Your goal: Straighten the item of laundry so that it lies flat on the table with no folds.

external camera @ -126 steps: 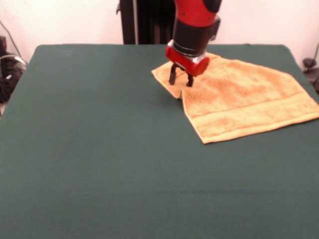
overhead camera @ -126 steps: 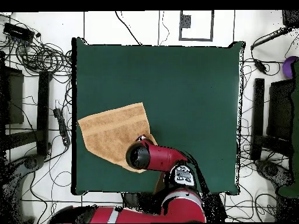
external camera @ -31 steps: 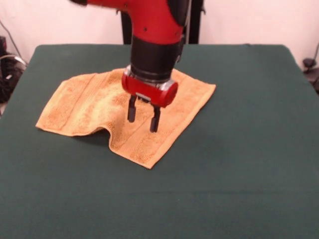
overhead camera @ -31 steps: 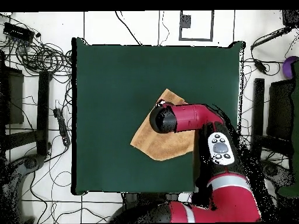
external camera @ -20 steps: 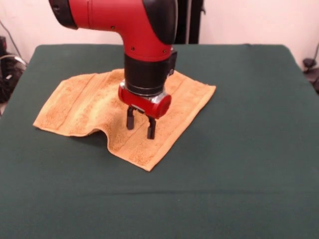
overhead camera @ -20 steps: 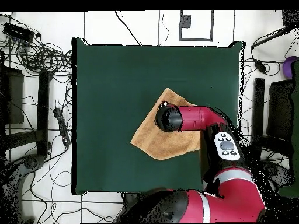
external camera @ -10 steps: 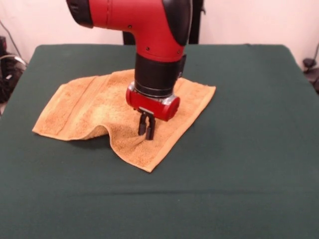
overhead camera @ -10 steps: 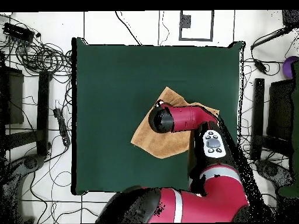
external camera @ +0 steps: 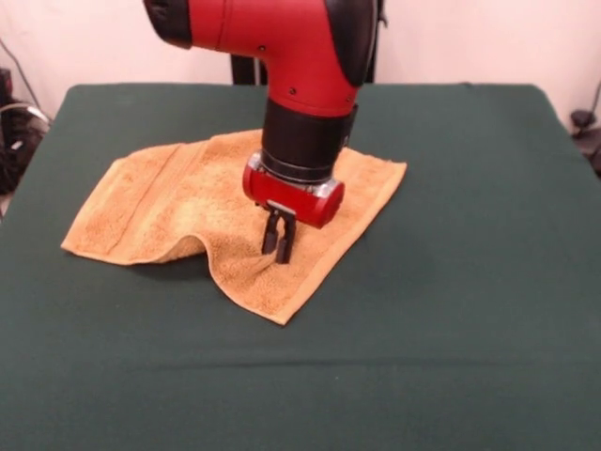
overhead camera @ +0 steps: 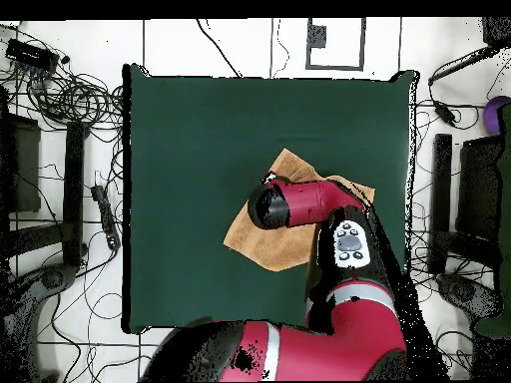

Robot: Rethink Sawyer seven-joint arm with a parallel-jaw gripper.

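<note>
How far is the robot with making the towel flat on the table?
Done: most of the towel already lies spread on the table. In hand: the gripper is down on the towel near its front corner, fingers together, apparently pinching the cloth. Left: a raised fold on the front edge still arches up with a shadow under it, so the towel is not yet flat.

Towel (external camera: 178, 202) on table (external camera: 451, 310), left of centre in front view, one near edge humped off the surface. Gripper (external camera: 278, 246) above towel's near right part, tips at cloth.
</note>
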